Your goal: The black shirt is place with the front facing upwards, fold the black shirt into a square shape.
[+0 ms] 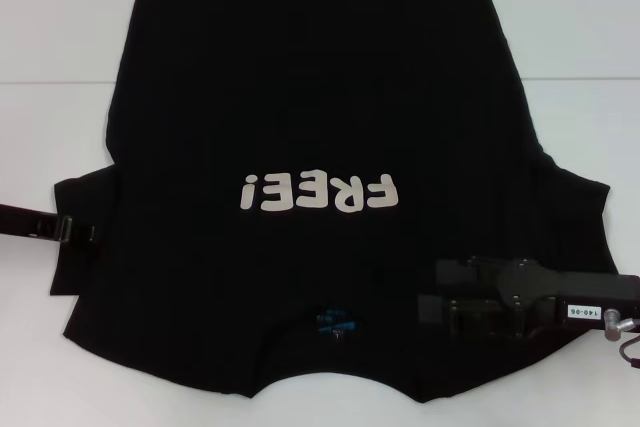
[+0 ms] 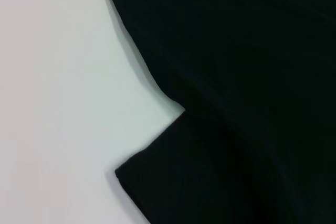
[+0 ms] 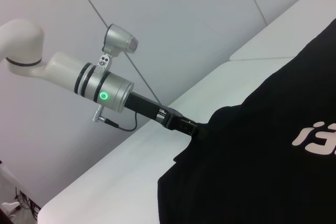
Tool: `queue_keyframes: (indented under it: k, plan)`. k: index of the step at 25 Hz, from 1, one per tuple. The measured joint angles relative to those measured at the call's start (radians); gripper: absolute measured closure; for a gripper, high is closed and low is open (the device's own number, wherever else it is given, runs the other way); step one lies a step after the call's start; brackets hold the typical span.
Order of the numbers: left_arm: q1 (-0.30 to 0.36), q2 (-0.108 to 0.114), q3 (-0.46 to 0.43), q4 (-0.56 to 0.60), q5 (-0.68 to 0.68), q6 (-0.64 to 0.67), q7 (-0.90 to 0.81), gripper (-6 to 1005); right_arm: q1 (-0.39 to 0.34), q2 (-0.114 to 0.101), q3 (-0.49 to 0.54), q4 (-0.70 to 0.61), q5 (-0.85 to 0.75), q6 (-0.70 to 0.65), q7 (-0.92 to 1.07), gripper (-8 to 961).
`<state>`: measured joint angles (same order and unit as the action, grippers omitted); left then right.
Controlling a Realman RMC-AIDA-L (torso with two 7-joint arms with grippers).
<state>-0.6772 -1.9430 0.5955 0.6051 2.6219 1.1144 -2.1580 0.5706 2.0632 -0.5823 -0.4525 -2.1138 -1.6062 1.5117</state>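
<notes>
The black shirt (image 1: 320, 97) lies spread flat on the white table (image 1: 50, 47), front up, with the off-white "FREE!" lettering (image 1: 318, 192) across its middle and the blue neck label (image 1: 335, 323) near the front edge. My left gripper (image 1: 92, 232) is at the outer edge of the shirt's left sleeve; the right wrist view shows it (image 3: 193, 128) touching the sleeve hem. My right gripper (image 1: 432, 292) is low over the shirt's right shoulder, right of the collar, its two fingers apart and empty. The left wrist view shows the sleeve (image 2: 173, 182) and the armpit notch.
The white table top (image 2: 58, 103) is bare to the left of the shirt. A seam in the table (image 1: 40, 81) runs across the far side. The shirt's hem reaches the table's far part. A light wall (image 3: 157, 19) stands behind the left arm.
</notes>
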Motion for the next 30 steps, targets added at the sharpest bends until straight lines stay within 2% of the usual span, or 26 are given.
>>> queue_keyframes:
  k: [7, 10, 15, 20, 30]
  plan:
    - [0.0, -0.001, 0.0, 0.002, -0.002, -0.001, 0.0, 668, 0.0, 0.002, -0.001, 0.0, 0.0, 0.0, 0.001, 25]
    - [0.001, -0.001, 0.0, 0.006, -0.005, -0.001, 0.001, 902, 0.0, 0.002, -0.001, 0.0, 0.0, 0.0, 0.0, 25]
    - [0.0, -0.001, 0.0, 0.007, -0.005, -0.002, 0.001, 973, 0.0, 0.002, -0.001, 0.0, 0.0, 0.0, -0.001, 25]
    - [0.0, -0.001, 0.0, 0.024, -0.002, -0.002, 0.0, 973, 0.0, 0.002, 0.003, 0.0, 0.0, 0.002, -0.002, 25]
    - [0.028, 0.014, -0.013, 0.174, 0.0, 0.08, -0.055, 972, -0.004, -0.003, 0.011, 0.0, 0.006, 0.003, -0.004, 25]
